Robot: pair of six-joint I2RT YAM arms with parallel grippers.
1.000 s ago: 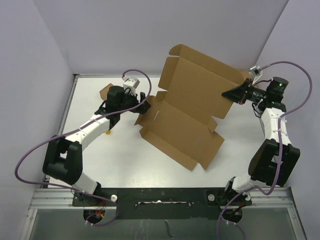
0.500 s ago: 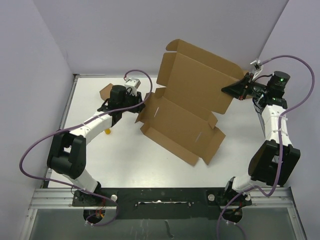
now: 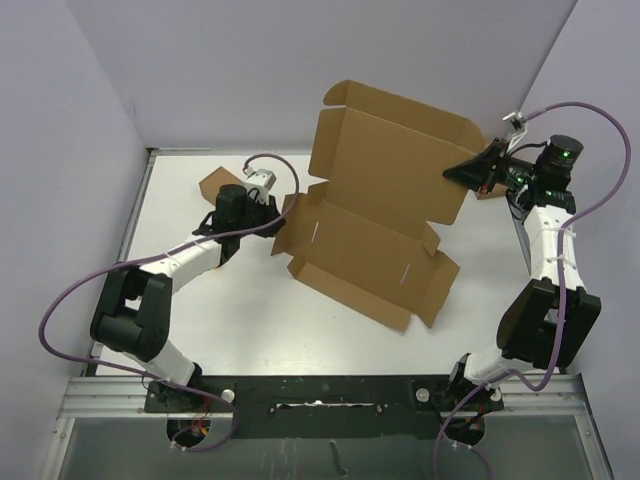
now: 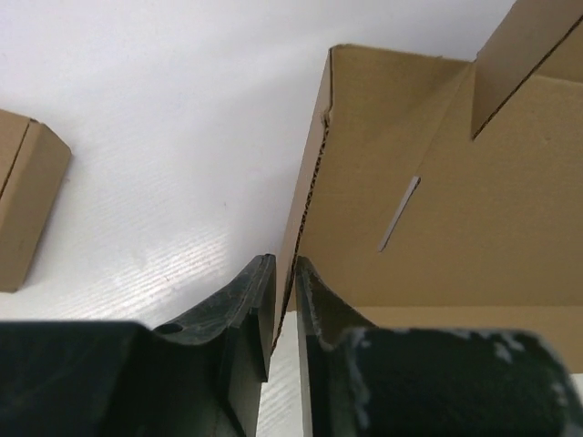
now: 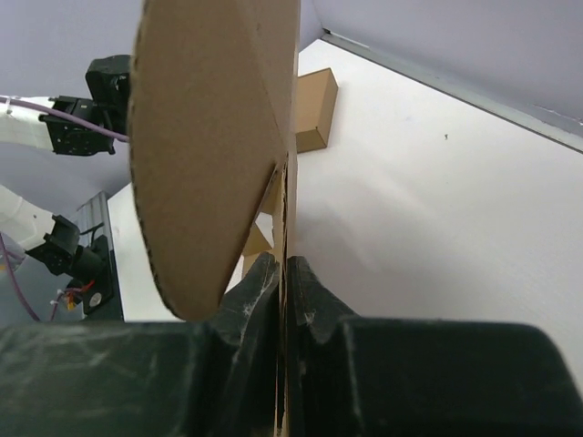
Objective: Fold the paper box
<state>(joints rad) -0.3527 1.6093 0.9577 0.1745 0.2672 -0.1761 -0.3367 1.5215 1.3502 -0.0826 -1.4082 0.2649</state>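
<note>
The paper box [image 3: 370, 240], a large brown die-cut cardboard piece, lies mid-table with its base panel low and its lid panel tilted up toward the back. My left gripper [image 3: 278, 212] is at the box's left side flap. In the left wrist view the flap's edge [image 4: 305, 191] runs down between the jaws, and my left gripper [image 4: 284, 278] is slightly open around it. My right gripper [image 3: 462, 172] holds the raised lid's right edge. The right wrist view shows the thin cardboard panel [image 5: 209, 137] pinched between the jaws of my right gripper [image 5: 284, 273].
A small ready-made cardboard box [image 3: 213, 184] sits at the back left, just beyond the left gripper, and also appears as the small box [image 4: 25, 209]. Another small box [image 5: 314, 107] lies at the back right near the wall. The white table [image 3: 250, 320] is walled on three sides.
The left gripper moved down and nearly closed on the box's left flap. The right gripper lifted the lid panel higher and more upright, and the box shifted slightly.
</note>
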